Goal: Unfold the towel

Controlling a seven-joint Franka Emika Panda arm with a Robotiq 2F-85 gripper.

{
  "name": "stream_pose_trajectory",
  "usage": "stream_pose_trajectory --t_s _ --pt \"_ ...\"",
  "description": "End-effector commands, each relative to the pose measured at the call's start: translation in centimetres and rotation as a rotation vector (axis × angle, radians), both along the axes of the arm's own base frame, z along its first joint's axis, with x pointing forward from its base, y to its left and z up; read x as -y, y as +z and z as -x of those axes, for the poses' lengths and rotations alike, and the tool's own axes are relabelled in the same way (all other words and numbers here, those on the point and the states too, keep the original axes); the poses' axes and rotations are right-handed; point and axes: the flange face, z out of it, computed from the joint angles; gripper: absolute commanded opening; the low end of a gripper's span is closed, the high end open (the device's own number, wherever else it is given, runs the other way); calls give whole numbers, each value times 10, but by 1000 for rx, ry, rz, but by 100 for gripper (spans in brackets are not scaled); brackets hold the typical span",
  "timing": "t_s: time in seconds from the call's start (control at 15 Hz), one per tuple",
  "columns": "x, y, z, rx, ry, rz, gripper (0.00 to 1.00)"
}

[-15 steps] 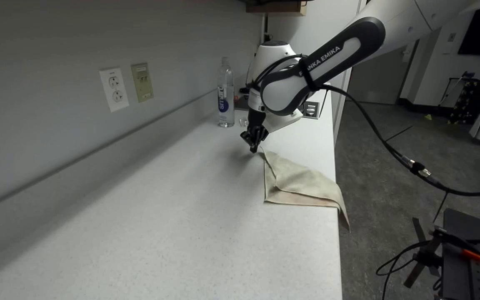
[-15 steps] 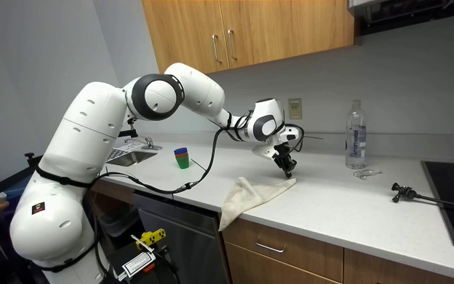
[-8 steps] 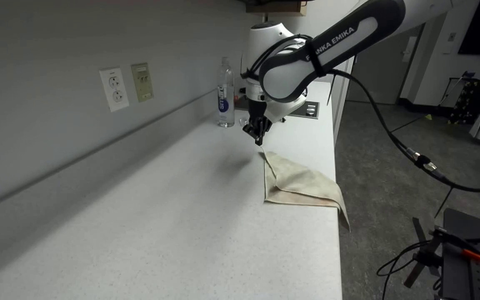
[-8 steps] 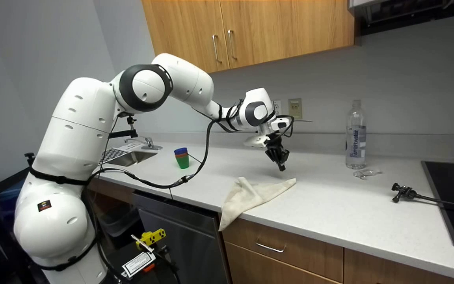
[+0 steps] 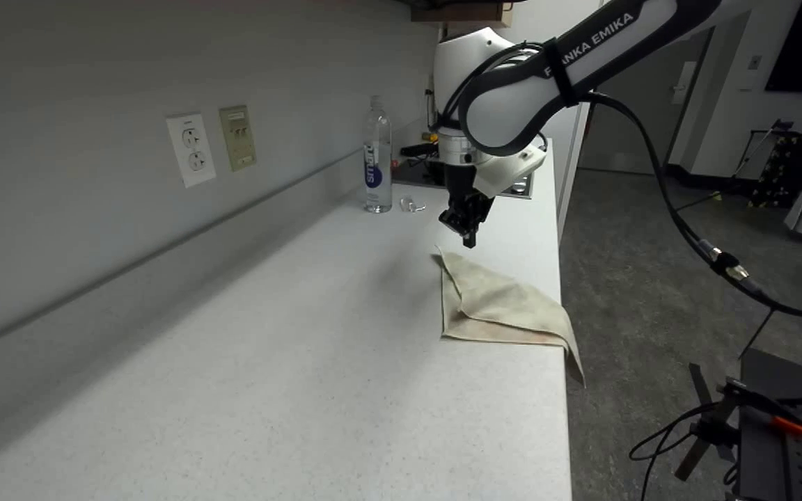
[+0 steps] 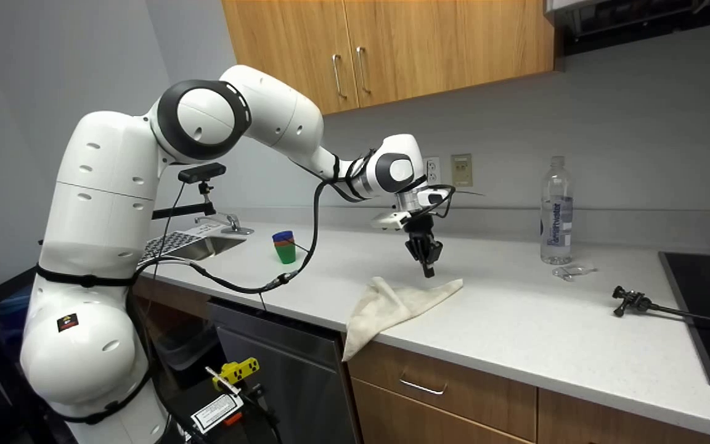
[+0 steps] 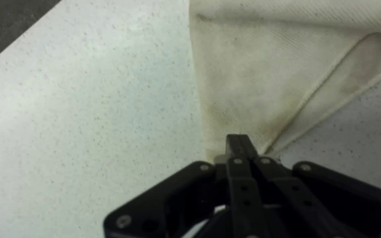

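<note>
The beige towel (image 5: 512, 299) lies partly folded on the counter, its upper layer turned back to bare a strip of the layer below with brownish blotches. One corner of the towel (image 6: 364, 327) hangs over the counter's front edge. My gripper (image 6: 429, 272) points down above the counter by the towel's far corner and looks apart from it in both exterior views. In the wrist view my gripper (image 7: 240, 137) is shut, its fingertips together with no cloth visible between them. Behind them the tip of the towel (image 7: 253, 72) is hidden; a crease crosses the cloth higher up.
A water bottle (image 6: 556, 216) stands near the back wall, with a small clear plastic piece (image 6: 572, 271) beside it. Stacked coloured cups (image 6: 284, 248) are near the sink (image 6: 207, 248). A black rod mount (image 6: 635, 301) reaches from the cooktop (image 6: 709, 296). A cable loops under the arm.
My gripper has lifted off from beside the towel's far corner and shifted toward the counter's front edge, staying shut. The towel lies as before.
</note>
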Motion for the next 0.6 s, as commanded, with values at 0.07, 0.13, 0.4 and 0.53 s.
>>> stream_pose_trajectory --t_s 0.07,0.13,0.4,0.53 --pt "17 -20 18 -49 -71 -73 0" --pt "18 -26 20 -54 -80 -81 0" --pt "19 -45 25 -71 -93 -78 0" --pt "21 -54 25 -75 -101 -87 0"
